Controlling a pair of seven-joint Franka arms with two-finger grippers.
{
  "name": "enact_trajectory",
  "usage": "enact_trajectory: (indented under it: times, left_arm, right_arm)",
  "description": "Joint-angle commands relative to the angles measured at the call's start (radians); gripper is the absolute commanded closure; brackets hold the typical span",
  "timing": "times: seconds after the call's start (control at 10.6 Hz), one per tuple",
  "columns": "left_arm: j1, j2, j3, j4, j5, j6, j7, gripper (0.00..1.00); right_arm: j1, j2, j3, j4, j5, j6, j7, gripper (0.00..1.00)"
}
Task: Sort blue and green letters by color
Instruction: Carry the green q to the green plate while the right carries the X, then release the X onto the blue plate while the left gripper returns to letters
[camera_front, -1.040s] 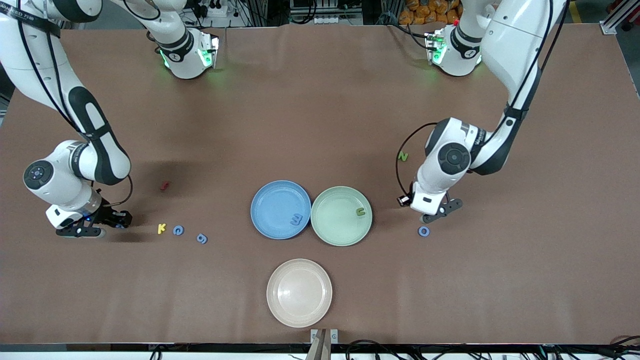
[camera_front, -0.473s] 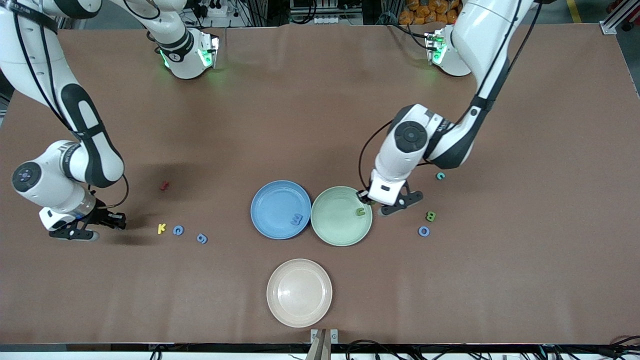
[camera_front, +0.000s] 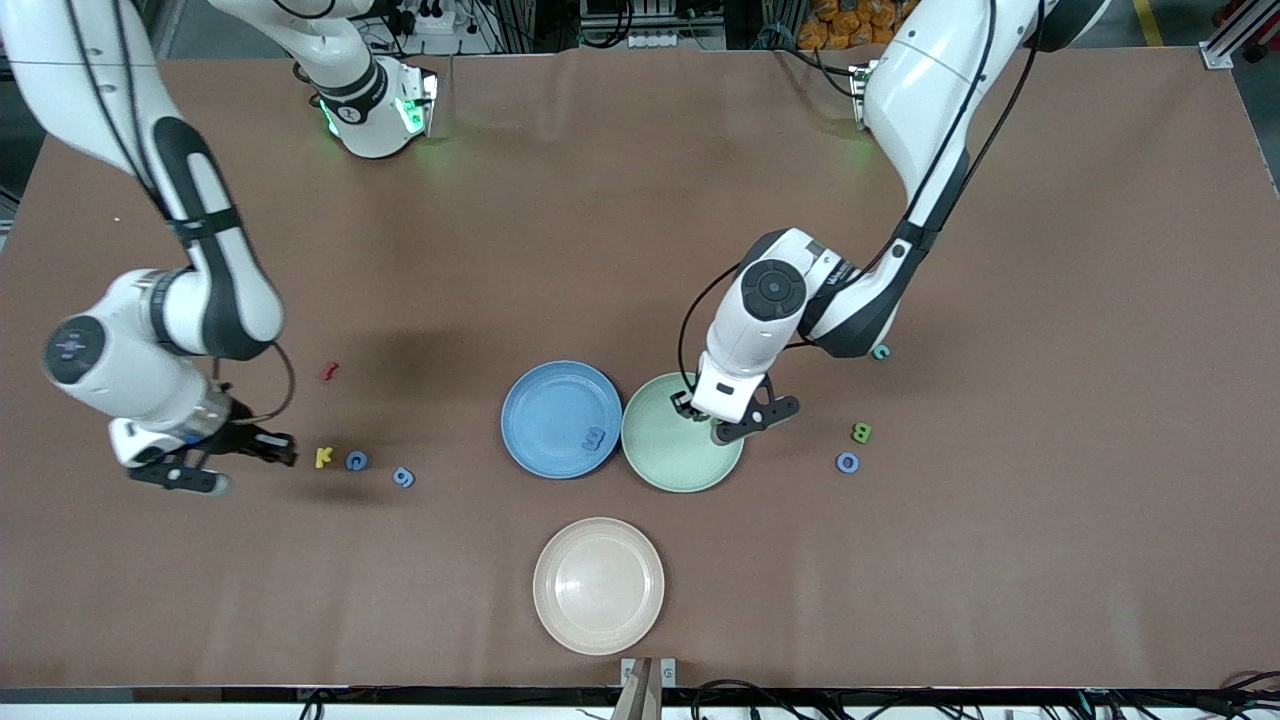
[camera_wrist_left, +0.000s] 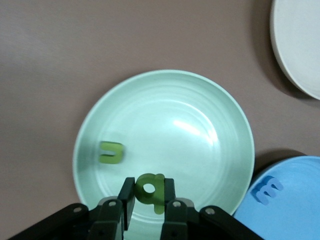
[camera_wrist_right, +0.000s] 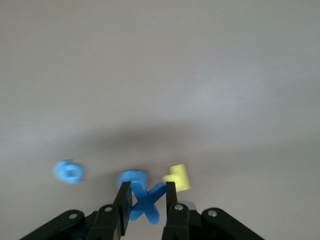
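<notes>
My left gripper (camera_front: 742, 420) is over the green plate (camera_front: 660, 465), shut on an olive green q (camera_wrist_left: 150, 190). A green u (camera_wrist_left: 110, 152) lies in that plate (camera_wrist_left: 175, 115). My right gripper (camera_front: 215, 462) is shut on a blue X (camera_wrist_right: 146, 202), well above the table beside the yellow K (camera_front: 322, 457). A blue E (camera_front: 594, 438) lies in the blue plate (camera_front: 545, 410). Two blue letters (camera_front: 357, 461) (camera_front: 403, 477) lie past the K. A green B (camera_front: 860, 433) and a blue O (camera_front: 848, 462) lie toward the left arm's end. The green N is hidden.
A beige plate (camera_front: 598, 585) sits nearer the front camera than the two coloured plates. A small dark red piece (camera_front: 328, 371) lies near the right arm. A small teal letter (camera_front: 881, 352) lies by the left arm's elbow.
My left gripper has moved from beside the O and B to over the green plate with the q. My right gripper has shifted toward the yellow K.
</notes>
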Motion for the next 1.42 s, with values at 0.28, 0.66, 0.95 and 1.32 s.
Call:
enact_trajectory:
  times: [0.28, 0.66, 0.95, 1.32]
  left_arm:
    - [-0.025, 0.063, 0.015, 0.041, 0.016, 0.096, -0.014, 0.05]
    - [0.042, -0.021, 0.024, 0.024, 0.031, 0.055, 0.074, 0.00]
    - [0.144, -0.102, 0.021, 0.004, 0.031, -0.125, 0.368, 0.00]
    - [0.289, -0.170, 0.010, -0.138, 0.031, -0.144, 0.799, 0.00]
  right_arm:
    - [0.355, 0.041, -0.044, 0.022, 0.019, 0.016, 0.388, 0.89]
    - [0.518, 0.083, -0.045, 0.088, 0.022, 0.014, 0.568, 0.89]
    - [0.571, 0.093, -0.036, 0.090, 0.024, 0.014, 0.686, 0.49]
    - [0.547, 0.077, -0.031, 0.099, 0.024, -0.021, 0.705, 0.00]
